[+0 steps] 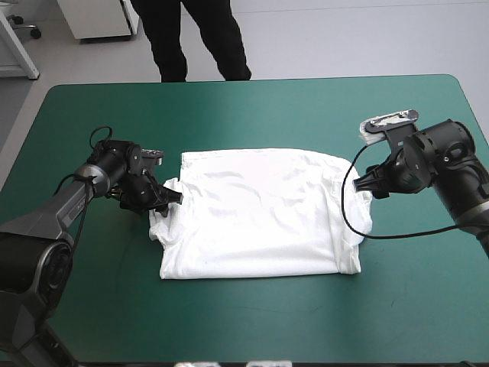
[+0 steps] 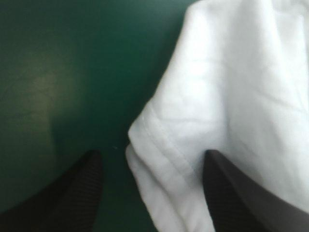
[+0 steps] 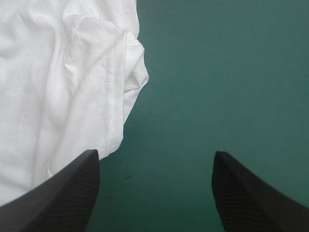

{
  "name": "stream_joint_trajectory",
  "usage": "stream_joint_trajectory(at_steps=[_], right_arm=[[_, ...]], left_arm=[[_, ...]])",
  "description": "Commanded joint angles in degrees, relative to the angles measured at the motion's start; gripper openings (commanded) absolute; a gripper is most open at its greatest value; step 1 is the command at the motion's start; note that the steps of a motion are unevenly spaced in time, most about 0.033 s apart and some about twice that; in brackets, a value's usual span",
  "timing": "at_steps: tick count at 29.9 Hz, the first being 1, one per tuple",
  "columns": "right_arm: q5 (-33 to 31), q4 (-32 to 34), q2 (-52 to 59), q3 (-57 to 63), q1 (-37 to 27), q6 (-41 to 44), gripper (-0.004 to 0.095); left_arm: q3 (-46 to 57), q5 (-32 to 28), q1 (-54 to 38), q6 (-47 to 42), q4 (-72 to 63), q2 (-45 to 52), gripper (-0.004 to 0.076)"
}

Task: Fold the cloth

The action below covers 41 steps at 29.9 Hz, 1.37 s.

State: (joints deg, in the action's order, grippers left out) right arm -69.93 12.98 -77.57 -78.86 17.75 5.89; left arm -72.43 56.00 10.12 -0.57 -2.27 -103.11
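The T-shirt (image 1: 260, 218) lies flat in the middle of the desk (image 1: 252, 107), long axis running between my arms. My left fingers (image 2: 77, 193), released, straddle its edge; my right fingers (image 3: 241, 193), also released, hover well above its other end.

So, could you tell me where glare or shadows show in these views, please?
High view: the T-shirt is bright, its creases faint at the middle. Left wrist view: a pale sheen on the teal-green cover beside the T-shirt. Right wrist view: no glare, only shadow inside the T-shirt's rolled hem.
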Motion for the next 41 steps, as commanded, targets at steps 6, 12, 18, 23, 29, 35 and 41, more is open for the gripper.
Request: stream_joint_trajectory(at_steps=[6, 12, 18, 23, 29, 35, 41], right_arm=[[1.1, 1.3, 1.7, -1.9, 0.0, -0.2, 0.0635], [0.8, 1.3, 1.7, -1.9, 0.0, -0.2, 0.0635], [0.5, 1.3, 1.7, -1.9, 0.0, -0.3, 0.0635], [0.6, 1.3, 1.7, -1.9, 0.0, -0.3, 0.0635], [0.6, 1.3, 1.7, -1.9, 0.0, -0.5, 0.0635], [0.5, 1.2, 1.7, -1.9, 0.0, -0.5, 0.0635], [0.5, 1.2, 1.7, -1.9, 0.0, -0.5, 0.0635]], left_arm=[[-0.7, -1.9, 0.0, 0.2, -3.4, -3.5, 0.0062], [-2.5, 1.9, 0.0, 0.6, -3.5, -0.9, -0.0008], [-6.7, 4.8, 1.3, 0.6, -6.8, 7.8, -0.0009], [-8.7, 4.6, 6.4, 0.6, -8.7, 11.9, -0.0009], [-8.4, 1.4, 11.9, -0.6, -9.1, 8.9, -0.0009], [-8.4, -2.8, 15.4, -0.9, -9.1, 2.4, -0.0009], [-8.4, -3.4, 16.8, -1.1, -9.8, -2.1, -0.0008]])
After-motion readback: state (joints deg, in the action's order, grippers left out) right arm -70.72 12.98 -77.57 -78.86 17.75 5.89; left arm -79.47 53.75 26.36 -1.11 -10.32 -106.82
